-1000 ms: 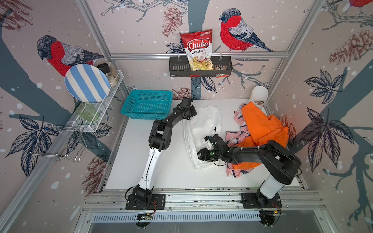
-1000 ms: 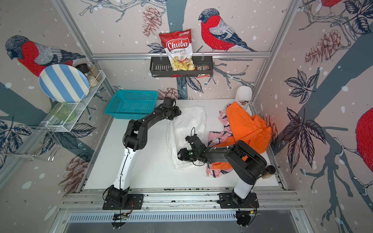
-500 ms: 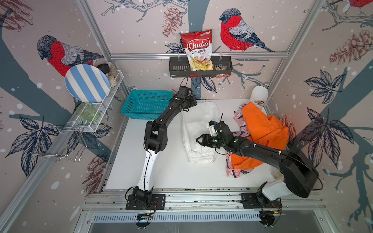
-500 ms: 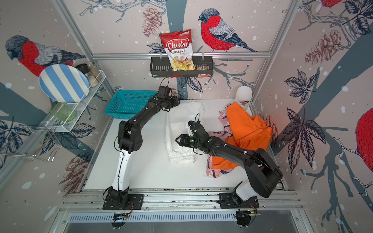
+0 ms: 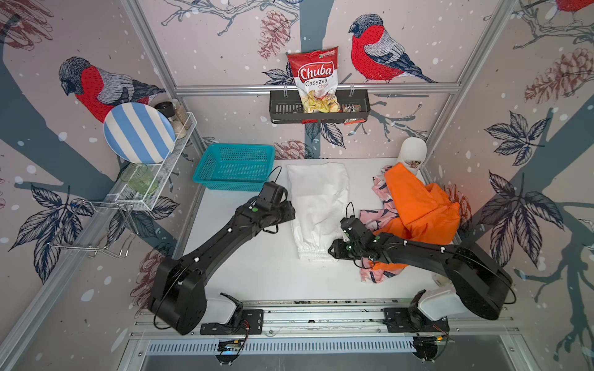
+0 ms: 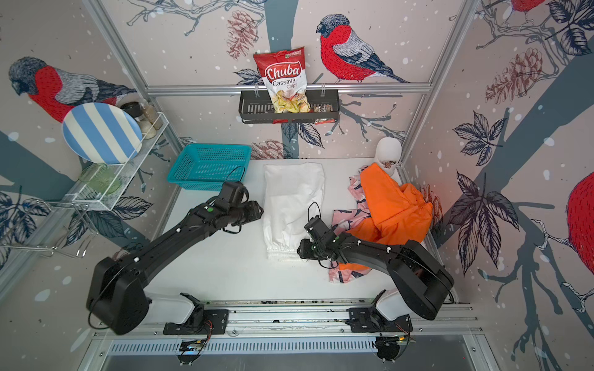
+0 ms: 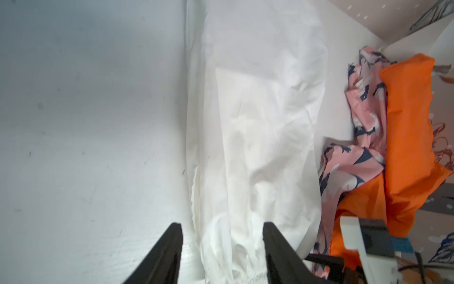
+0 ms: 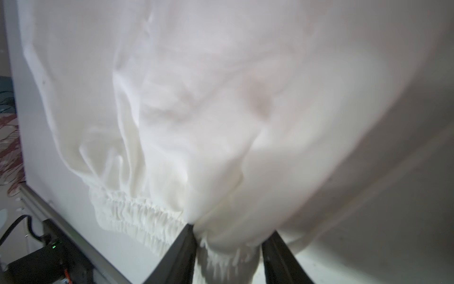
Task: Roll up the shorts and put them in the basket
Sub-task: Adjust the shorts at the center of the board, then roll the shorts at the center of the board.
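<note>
Pinching the waistband of the white shorts (image 5: 318, 205), the right end effector (image 8: 228, 248) appeared set to start rolling; the left end effector (image 7: 222, 246) hung spread astride their side edge, likely to steady cloth lying flat on the desk (image 5: 257, 273).

The left arm (image 5: 225, 237) and the right arm (image 5: 418, 249) are built of matte black, boxy links with rounded joint housings. Small white dots (image 5: 196, 259) are set along the links, and a green light (image 5: 254, 209) is lit at each wrist. Thin black cables (image 5: 346, 210) are looped there. White base housings (image 5: 221, 310) are mounted on black plates (image 5: 254, 321) (screws too small to count). 2 black tapered fingers (image 7: 169, 248) are carried by each arm.
</note>
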Controlling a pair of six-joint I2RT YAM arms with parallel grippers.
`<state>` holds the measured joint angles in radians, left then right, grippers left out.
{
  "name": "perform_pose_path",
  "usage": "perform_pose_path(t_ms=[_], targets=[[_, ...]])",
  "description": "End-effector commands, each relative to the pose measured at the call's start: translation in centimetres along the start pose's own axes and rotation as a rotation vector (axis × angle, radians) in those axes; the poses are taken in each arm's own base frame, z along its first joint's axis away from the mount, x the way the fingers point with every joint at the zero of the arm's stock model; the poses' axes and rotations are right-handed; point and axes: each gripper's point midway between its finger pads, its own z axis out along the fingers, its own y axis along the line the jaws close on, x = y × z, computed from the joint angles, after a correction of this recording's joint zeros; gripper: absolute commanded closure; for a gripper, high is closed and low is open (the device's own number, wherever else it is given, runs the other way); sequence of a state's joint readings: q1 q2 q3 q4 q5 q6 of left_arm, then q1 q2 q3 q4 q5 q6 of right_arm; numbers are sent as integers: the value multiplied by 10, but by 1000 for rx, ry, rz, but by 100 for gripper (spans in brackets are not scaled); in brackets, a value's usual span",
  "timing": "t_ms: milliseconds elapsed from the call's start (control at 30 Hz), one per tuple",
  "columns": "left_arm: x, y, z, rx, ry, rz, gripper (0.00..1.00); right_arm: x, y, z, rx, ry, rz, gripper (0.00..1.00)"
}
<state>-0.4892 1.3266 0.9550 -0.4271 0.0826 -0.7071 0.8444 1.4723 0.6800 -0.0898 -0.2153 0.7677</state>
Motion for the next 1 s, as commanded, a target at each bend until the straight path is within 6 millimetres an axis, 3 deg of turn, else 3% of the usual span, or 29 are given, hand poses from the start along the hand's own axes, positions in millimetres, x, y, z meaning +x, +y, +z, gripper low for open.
perform_pose_path(t_ms=[0, 100, 200, 367, 533, 567, 633, 700, 767, 900, 967], targets=[[37, 16, 4, 27, 63, -55, 44, -9, 41, -2, -167, -16, 9, 54], [67, 26, 11, 68, 116, -76, 43, -16, 31, -12, -107, -48, 20, 53], [89, 30, 17, 94, 163, -82, 43, -19, 18, -24, -43, -66, 31, 45], [100, 24, 27, 149, 185, -96, 43, -13, 10, -33, 9, -30, 27, 41], [105, 11, 39, 173, 218, -70, 43, -6, 3, -26, 24, 16, 25, 38], [107, 10, 42, 166, 232, -63, 46, -3, 5, -22, 6, 37, 15, 39], [108, 7, 45, 161, 241, -51, 65, -2, 8, -18, -12, 69, 6, 41], [102, -2, 41, 176, 219, -40, 85, -1, 5, -16, -5, 74, 6, 43], [89, -12, 32, 191, 187, -26, 98, 0, 4, -16, -10, 68, 13, 44], [63, -39, 9, 248, 126, -8, 100, 4, 3, -14, -42, 61, 38, 46], [57, -55, 3, 286, 120, 3, 100, 5, 13, -12, -120, 58, 46, 46]])
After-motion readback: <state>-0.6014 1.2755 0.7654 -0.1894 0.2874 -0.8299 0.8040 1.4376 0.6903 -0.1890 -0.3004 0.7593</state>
